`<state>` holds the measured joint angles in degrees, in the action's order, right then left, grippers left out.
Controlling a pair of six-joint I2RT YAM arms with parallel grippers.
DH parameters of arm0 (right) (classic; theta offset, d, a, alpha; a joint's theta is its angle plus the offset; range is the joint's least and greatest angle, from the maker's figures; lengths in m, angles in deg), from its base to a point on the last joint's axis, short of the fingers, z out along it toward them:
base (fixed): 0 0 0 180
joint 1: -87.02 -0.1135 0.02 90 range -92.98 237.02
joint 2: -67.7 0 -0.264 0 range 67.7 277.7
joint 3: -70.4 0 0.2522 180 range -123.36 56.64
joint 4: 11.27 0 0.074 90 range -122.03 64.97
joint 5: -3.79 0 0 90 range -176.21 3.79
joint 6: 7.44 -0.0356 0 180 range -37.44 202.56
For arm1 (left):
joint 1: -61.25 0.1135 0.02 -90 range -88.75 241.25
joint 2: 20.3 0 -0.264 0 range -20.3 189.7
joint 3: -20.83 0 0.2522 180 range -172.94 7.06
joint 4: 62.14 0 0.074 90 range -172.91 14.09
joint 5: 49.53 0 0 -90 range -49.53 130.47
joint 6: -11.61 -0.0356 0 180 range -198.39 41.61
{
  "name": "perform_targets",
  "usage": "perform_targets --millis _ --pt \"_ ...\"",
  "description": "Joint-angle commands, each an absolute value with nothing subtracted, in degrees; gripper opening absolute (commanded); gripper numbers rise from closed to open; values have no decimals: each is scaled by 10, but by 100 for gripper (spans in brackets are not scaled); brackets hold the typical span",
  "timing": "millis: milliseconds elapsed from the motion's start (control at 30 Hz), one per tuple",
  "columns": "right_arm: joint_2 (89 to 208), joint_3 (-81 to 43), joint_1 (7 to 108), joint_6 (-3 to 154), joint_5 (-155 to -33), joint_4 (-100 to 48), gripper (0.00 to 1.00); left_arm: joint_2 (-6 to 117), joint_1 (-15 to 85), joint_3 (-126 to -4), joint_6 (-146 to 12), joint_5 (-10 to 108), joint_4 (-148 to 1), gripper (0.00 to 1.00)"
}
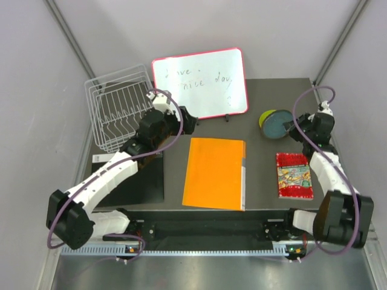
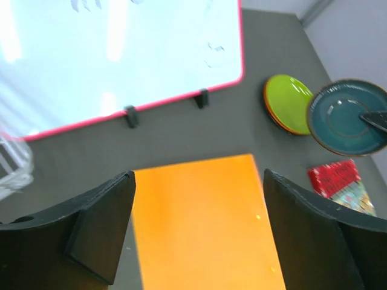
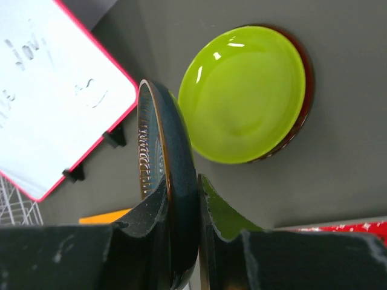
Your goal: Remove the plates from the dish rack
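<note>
Above, the dish rack [image 1: 121,112] is seen left of the whiteboard [image 1: 199,81], the teal plate [image 1: 278,124] right of it. Left wrist: the left gripper [image 2: 198,199] is spread, empty. Right wrist: the teal plate, pinched edgewise by the right gripper [image 3: 181,188], should be levelled onto the lime plate [image 3: 245,93].

teal plate [image 2: 344,118] | lime plate [image 3: 245,93] | wht rack [image 1: 121,109] | org folder [image 1: 214,173] | red patt. booklet [image 1: 294,175]

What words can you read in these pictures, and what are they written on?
"nice day": handwritten on the pink-framed whiteboard.
The handwritten line above it on the board: too faint to read for sure.
The red patterned booklet: print too small to read.
The orange folder and the dark teal plate: no writing seen.
</note>
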<state>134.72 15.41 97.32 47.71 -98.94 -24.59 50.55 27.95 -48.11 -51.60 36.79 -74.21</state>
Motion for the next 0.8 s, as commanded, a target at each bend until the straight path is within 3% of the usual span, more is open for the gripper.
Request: perform_targets --millis 0,367,733,767 --pt "1426 53 994 495 -995 -177 0 466 282 -486 -567 260 -756 94" --pt "1659 -75 1012 503 -1033 -143 0 474 283 -471 -584 233 -720 97" --pt "1687 -37 1011 507 -1054 -120 0 496 287 -471 -586 223 -720 98" --pt "1690 -38 1011 507 -1058 -122 6 497 288 -470 -585 225 -720 97"
